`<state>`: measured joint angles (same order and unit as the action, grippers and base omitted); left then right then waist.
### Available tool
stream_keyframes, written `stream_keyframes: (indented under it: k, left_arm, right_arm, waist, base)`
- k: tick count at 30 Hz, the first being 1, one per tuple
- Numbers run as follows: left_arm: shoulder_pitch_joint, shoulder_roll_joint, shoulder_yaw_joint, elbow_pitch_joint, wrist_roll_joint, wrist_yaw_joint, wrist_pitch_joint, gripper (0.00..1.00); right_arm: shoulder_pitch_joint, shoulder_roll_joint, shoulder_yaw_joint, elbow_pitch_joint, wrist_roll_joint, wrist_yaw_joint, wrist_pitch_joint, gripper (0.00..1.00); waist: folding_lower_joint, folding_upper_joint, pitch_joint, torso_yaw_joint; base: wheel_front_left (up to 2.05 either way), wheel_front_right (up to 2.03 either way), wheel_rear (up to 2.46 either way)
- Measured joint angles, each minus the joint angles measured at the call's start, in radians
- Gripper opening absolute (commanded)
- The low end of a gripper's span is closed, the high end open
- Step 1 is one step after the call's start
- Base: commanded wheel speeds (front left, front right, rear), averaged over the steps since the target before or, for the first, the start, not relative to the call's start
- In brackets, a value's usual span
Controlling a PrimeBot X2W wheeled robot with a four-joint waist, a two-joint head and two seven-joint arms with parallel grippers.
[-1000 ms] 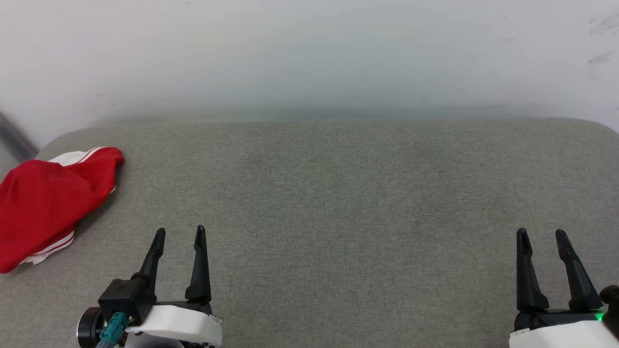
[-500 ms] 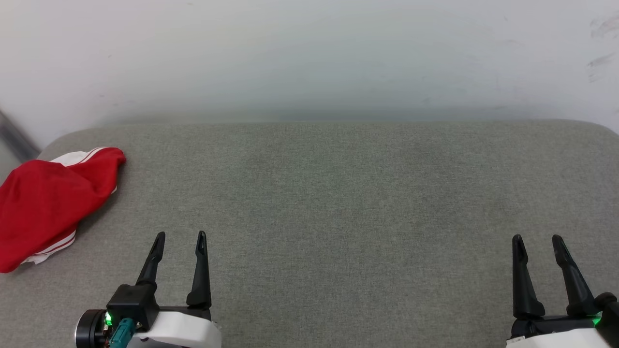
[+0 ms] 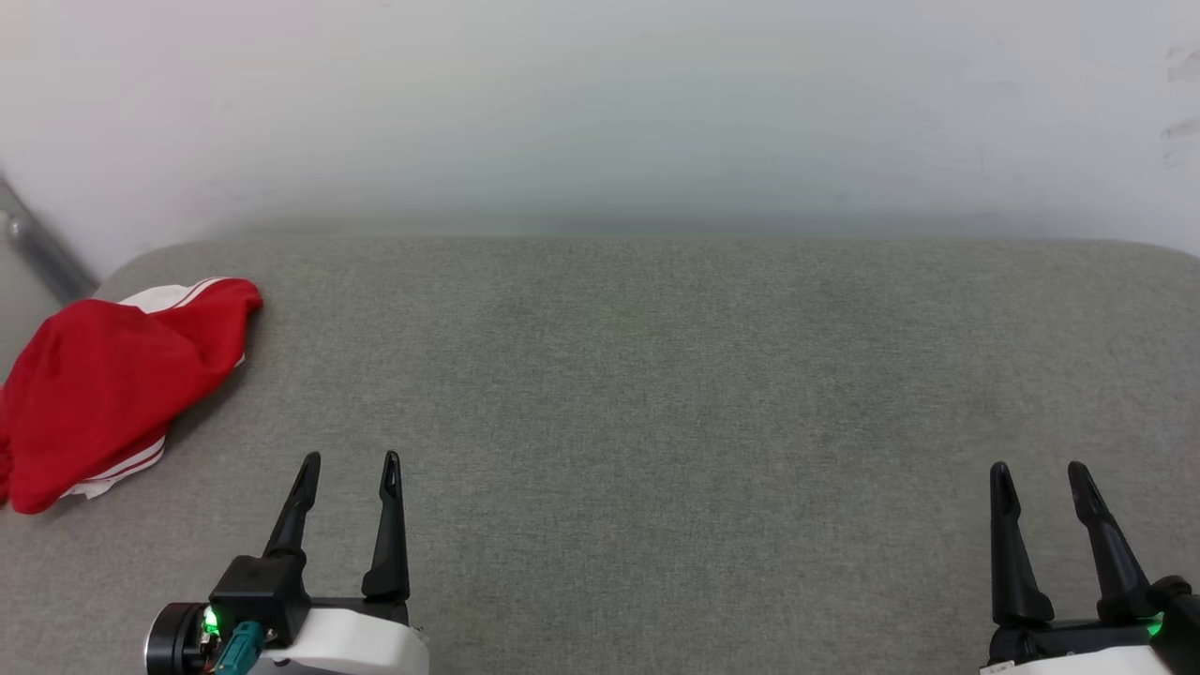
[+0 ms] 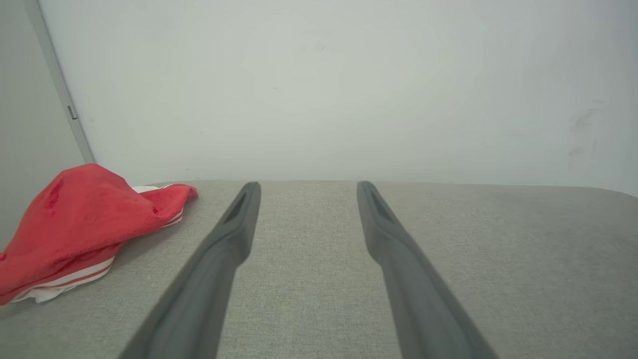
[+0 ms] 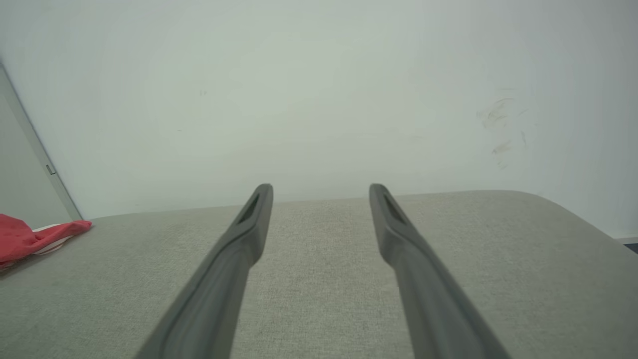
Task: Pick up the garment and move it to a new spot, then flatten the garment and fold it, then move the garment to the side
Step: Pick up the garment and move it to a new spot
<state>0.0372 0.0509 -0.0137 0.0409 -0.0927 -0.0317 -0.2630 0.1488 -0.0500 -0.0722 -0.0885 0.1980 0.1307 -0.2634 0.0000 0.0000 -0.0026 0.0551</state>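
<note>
The left gripper (image 3: 351,457) hung over the near edge of the bench (image 3: 656,375), toward its left end. Its two dark fingers (image 3: 386,525) were spread wide, with only grey fabric between them. The right gripper (image 3: 1038,466) sat by the near right corner, jaws equally wide and empty. Both pointed toward the far edge and the pale wall (image 3: 600,112) behind it. The garment (image 3: 122,375) lay in a crumpled red heap at the bench's left end, close to the far left corner, with a white sleeve and red-and-white striped trim showing at its edges. It was near the left gripper without touching it, and well apart from the right.
</note>
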Motion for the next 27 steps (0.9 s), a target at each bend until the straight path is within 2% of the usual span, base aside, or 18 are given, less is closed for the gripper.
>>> stream_keyframes:
  k: [10,27]
  left_arm:
    - [0.0,0.0,0.013,0.01,-0.009,0.014,0.0,1.0]
    - [-0.006,0.0,0.06,0.019,-0.016,0.014,0.0,1.0]
  right_arm:
    - [0.007,0.0,0.003,-0.004,-0.014,0.0,0.0,1.0]
    - [0.014,0.0,0.018,-0.01,-0.041,0.0,0.0,1.0]
  waist:
    - [0.0,0.0,0.003,0.082]
    - [0.0,0.0,0.02,0.319]
  base:
    - [0.0,0.0,0.0]
    - [0.0,0.0,0.0]
